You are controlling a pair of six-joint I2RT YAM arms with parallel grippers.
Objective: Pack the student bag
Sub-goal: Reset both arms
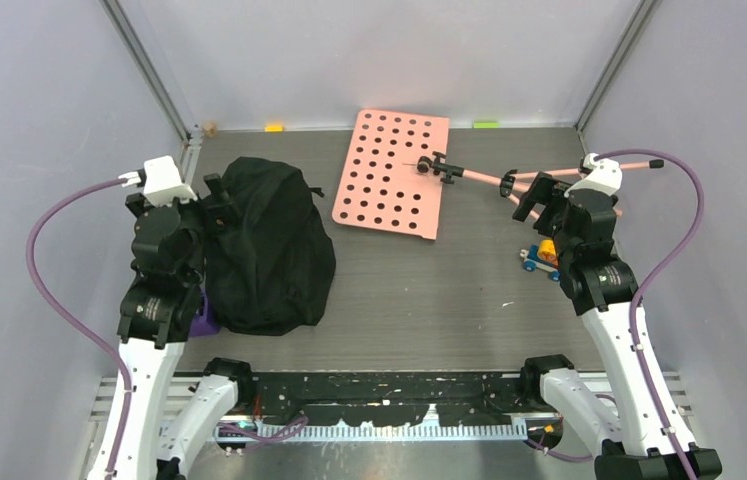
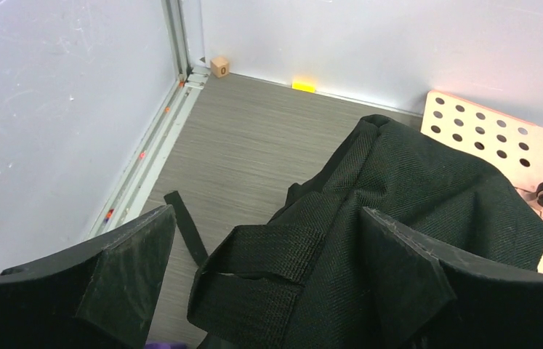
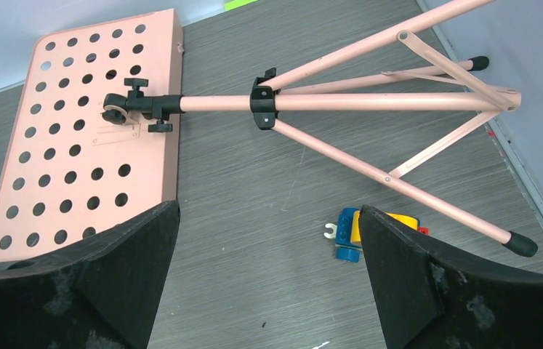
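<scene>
From above, the student bag (image 1: 269, 245) lies slumped on the table's left side, just beside the left gripper (image 1: 213, 188), whose arm hides most of a purple object (image 1: 208, 320). The right gripper (image 1: 537, 195) overlaps a pink music stand (image 1: 392, 172). In the left wrist view the fingers are spread wide and empty above the bag's straps. In the right wrist view the fingers are wide apart and empty, and one partly hides a small toy (image 3: 348, 234).

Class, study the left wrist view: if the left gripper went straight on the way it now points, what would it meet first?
Probably the back wall. The bag's black webbing strap lies below the line of the open left gripper, which points nearly level over the table. How far off the wall is, the view does not show.
</scene>
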